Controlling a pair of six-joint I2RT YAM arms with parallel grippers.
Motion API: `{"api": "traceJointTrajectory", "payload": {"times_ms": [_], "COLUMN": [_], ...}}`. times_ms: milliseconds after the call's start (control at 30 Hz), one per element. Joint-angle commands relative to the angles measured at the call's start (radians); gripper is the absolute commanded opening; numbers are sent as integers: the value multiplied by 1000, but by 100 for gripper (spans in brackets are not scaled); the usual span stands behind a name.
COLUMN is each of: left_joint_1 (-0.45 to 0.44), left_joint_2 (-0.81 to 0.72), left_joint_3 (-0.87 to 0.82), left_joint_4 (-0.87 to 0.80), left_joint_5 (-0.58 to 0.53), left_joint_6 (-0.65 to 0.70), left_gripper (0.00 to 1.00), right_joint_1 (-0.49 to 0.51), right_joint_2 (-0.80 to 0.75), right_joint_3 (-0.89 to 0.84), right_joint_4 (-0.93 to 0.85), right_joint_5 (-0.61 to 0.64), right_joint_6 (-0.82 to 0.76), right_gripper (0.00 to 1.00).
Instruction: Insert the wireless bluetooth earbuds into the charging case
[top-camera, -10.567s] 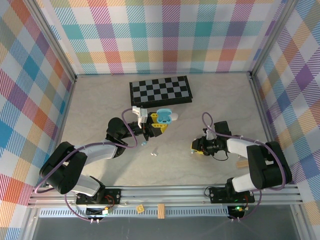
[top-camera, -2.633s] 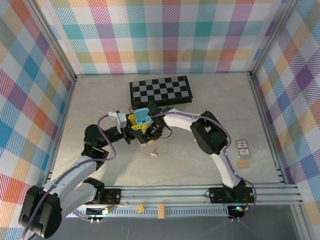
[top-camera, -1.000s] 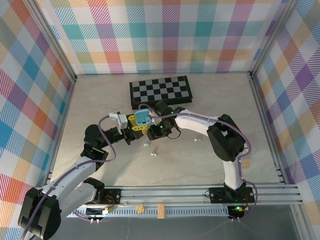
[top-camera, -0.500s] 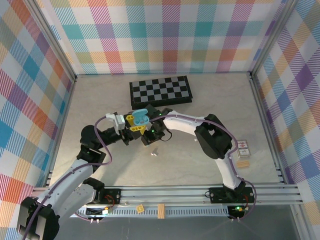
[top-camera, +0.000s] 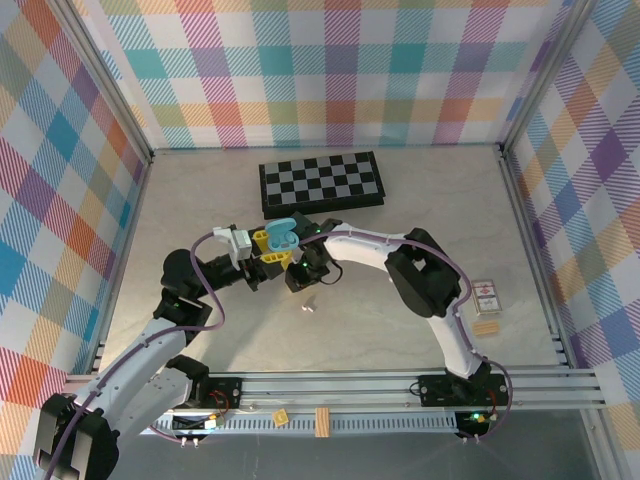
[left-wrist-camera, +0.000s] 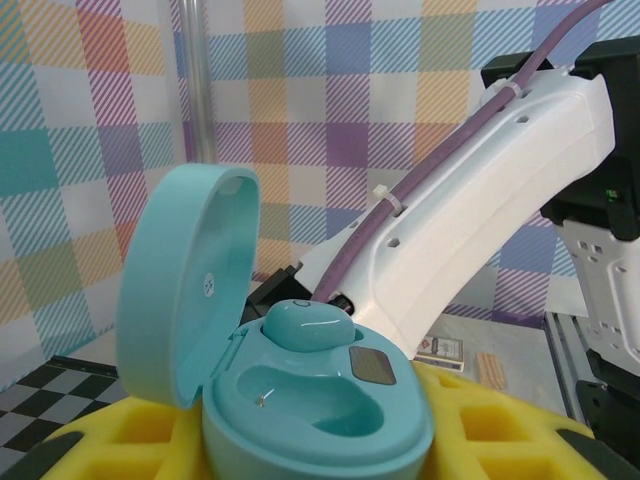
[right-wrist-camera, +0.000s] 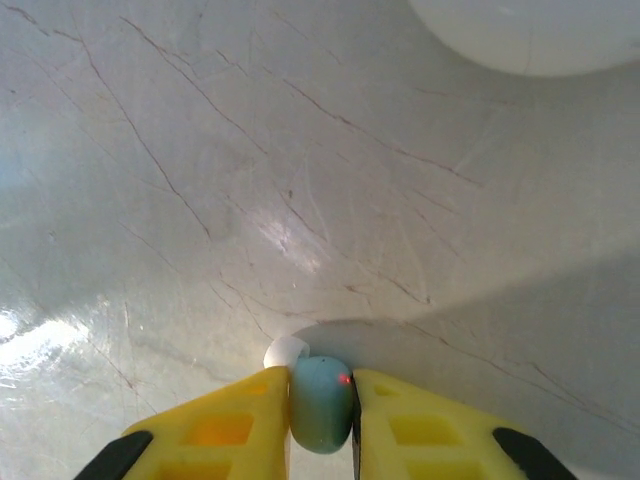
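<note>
My left gripper (top-camera: 272, 243) is shut on the light blue charging case (top-camera: 283, 233), held above the table with its lid (left-wrist-camera: 185, 270) open. In the left wrist view one light blue earbud (left-wrist-camera: 305, 325) sits in the case's far slot, and the near slot (left-wrist-camera: 320, 400) is empty. Just right of the case, my right gripper (top-camera: 297, 279) points down at the table. Its yellow fingers (right-wrist-camera: 230, 420) are shut on a second light blue earbud (right-wrist-camera: 322, 405), whose white tip (right-wrist-camera: 285, 352) touches the table. A small white bit (top-camera: 308, 305) lies loose on the table just in front.
A folded chessboard (top-camera: 320, 181) lies behind the grippers. A card deck (top-camera: 485, 292) and a small wooden block (top-camera: 486, 327) sit at the right. The right arm's white link (left-wrist-camera: 480, 220) reaches in from the right of the case.
My right gripper has come down to the table beside the case and closed its fingers on the blue earbud. The left gripper and case shifted slightly left.
</note>
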Motion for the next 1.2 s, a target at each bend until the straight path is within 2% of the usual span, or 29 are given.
{"api": "traceJointTrajectory", "payload": {"times_ms": [0, 233, 467, 567, 767, 967, 1167], "left_joint_1": [-11, -21, -38, -44, -55, -60, -60], "left_joint_2": [-11, 14, 55, 68, 66, 59, 60], "left_joint_3": [33, 46, 65, 74, 68, 72, 72], "left_joint_4": [15, 25, 37, 40, 41, 19, 13], "left_joint_5": [3, 9, 12, 18, 6, 3, -2], "left_joint_6": [11, 18, 33, 33, 36, 43, 54], "left_gripper": [39, 39, 39, 39, 39, 39, 39], "right_joint_1": [-15, -114, -272, -298, -298, -255, -178], "right_joint_2": [-98, -303, -544, -613, -603, -598, -589], "right_joint_3": [-71, -331, -659, -750, -816, -814, -801], "right_joint_4": [-4, 65, 132, 152, 209, 230, 283], "right_joint_5": [43, 70, 45, 44, 7, -48, -126], "right_joint_6": [37, 124, 223, 254, 320, 352, 422], "right_gripper": [22, 22, 23, 23, 26, 41, 48]}}
